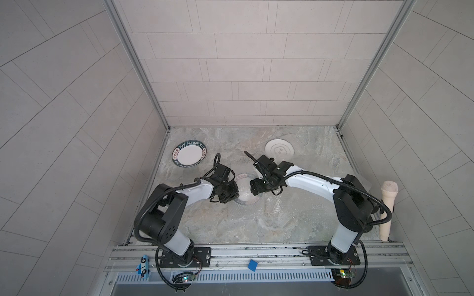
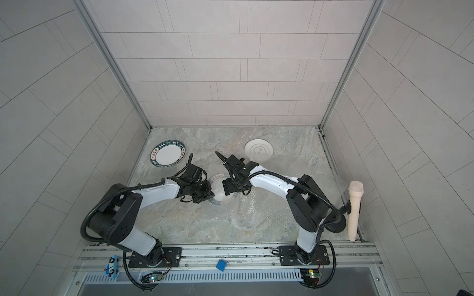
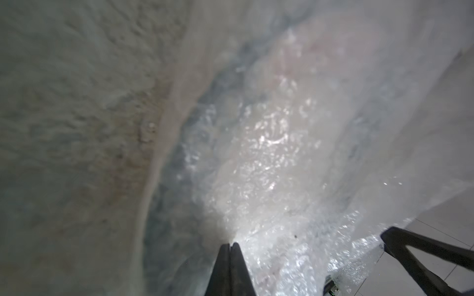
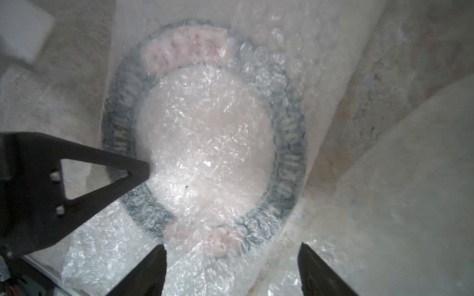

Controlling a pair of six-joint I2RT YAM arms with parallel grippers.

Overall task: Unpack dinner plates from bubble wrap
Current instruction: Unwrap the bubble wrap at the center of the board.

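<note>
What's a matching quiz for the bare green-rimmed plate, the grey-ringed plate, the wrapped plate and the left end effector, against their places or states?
Things: 1 bare green-rimmed plate; 2 grey-ringed plate; 3 wrapped plate; 4 left end effector.
States: A shut on bubble wrap; B far right; C centre, covered; D far left.
Pairs: 1-D, 2-B, 3-C, 4-A.

In both top views you look steeply down over the whole bench [image 1: 230, 143]. Your wrist cameras sit close behind the left end effector [image 3: 230, 244] and right end effector [image 4: 232, 246], both facing the bubble wrap [image 4: 205, 143] just ahead.
</note>
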